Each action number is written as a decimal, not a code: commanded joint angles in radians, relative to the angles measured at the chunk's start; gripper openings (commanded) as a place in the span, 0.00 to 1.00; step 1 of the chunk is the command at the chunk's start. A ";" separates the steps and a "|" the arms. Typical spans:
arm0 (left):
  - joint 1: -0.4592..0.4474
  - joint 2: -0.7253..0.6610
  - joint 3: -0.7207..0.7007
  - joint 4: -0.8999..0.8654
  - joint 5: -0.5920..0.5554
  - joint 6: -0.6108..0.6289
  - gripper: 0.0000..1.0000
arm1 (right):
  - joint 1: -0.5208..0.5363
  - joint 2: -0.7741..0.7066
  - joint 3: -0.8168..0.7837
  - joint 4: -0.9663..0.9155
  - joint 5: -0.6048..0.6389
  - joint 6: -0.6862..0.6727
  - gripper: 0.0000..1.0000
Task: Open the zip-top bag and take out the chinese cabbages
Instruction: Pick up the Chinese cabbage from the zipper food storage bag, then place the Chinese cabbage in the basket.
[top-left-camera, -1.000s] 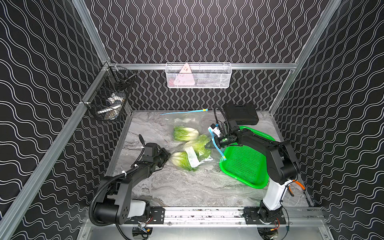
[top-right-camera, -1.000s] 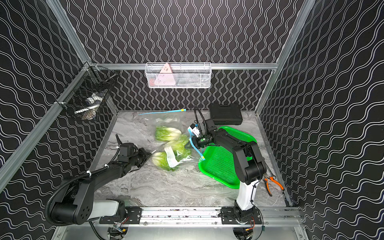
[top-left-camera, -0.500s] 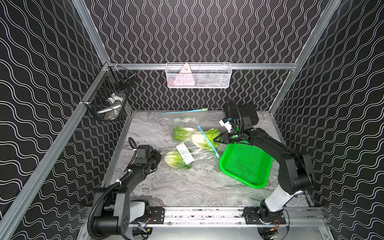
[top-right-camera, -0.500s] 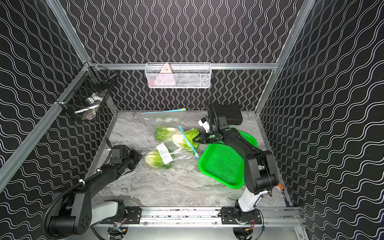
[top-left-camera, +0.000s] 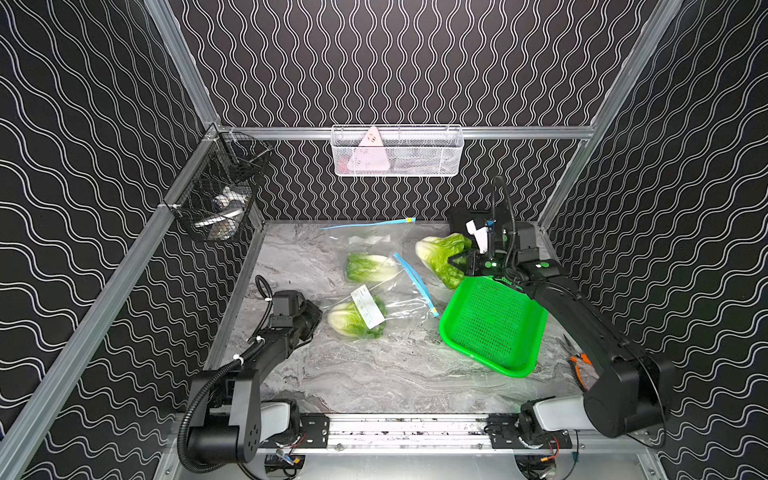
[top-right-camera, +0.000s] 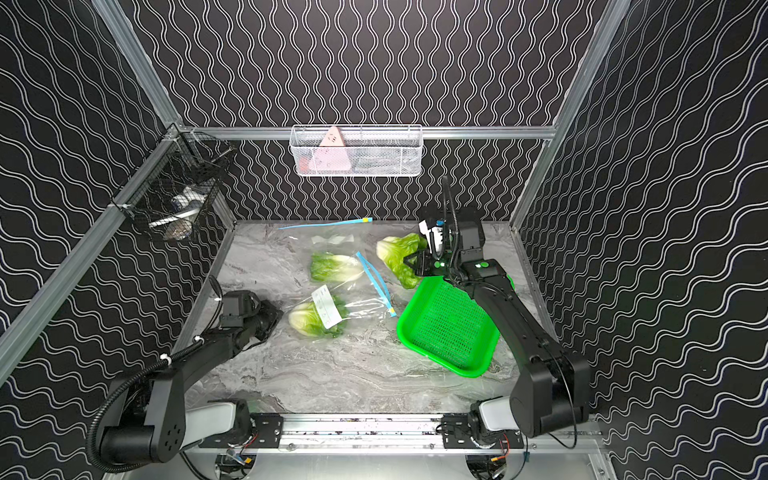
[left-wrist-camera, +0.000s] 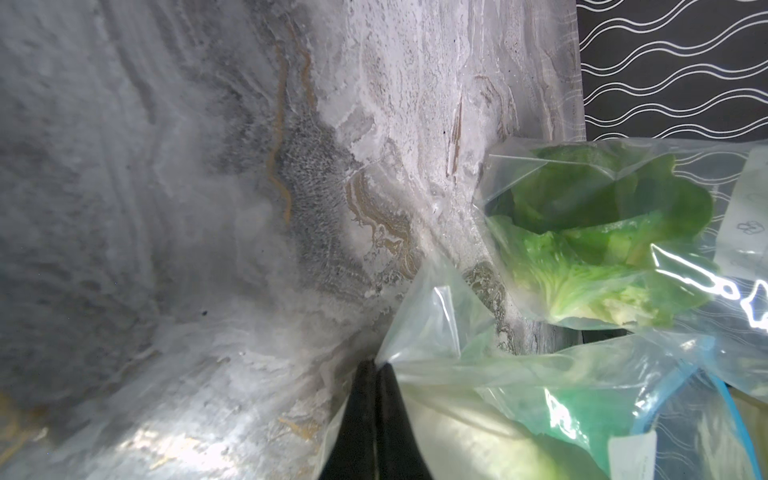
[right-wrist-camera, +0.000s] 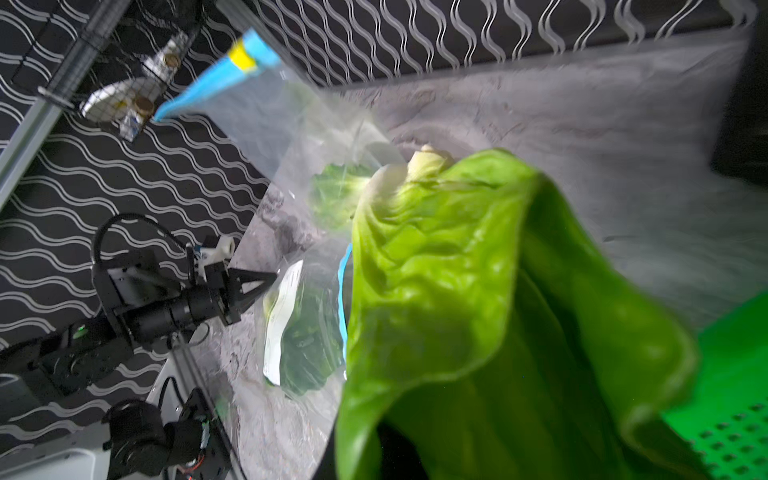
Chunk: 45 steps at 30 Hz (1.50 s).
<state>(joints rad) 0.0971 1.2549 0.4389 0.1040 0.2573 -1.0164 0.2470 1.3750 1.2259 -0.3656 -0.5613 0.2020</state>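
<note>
While two of three chinese cabbages (top-left-camera: 368, 268) lie bagged mid-frame, right gripper (top-left-camera: 457, 264) clamps the third cabbage (top-left-camera: 436, 253); left gripper (left-wrist-camera: 376, 368) pinches the zip-top bag (left-wrist-camera: 436, 332) corner.

The near half of the marble table (top-left-camera: 374, 374), this side of the zip-top bag (top-left-camera: 409, 293), leaves room for either of my arms. On my right the green basket (top-left-camera: 494, 328) sits on the table, pliers (top-left-camera: 579, 360) near it. The cabbage (top-left-camera: 438, 255) I hold hangs by the basket's far corner, a black case (top-left-camera: 457, 217) close behind
</note>
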 joint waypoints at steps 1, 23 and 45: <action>0.004 0.004 0.000 0.007 -0.006 0.013 0.00 | -0.001 -0.046 0.031 -0.025 0.123 0.019 0.00; 0.007 0.010 0.011 0.000 0.015 0.021 0.00 | 0.000 -0.221 -0.428 0.207 0.719 0.237 0.00; 0.006 0.030 -0.002 0.031 0.034 0.011 0.00 | 0.006 0.178 -0.334 0.431 0.409 0.203 0.13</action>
<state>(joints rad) 0.1017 1.2808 0.4397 0.1139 0.2886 -1.0134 0.2508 1.5520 0.8845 0.0574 -0.0872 0.4210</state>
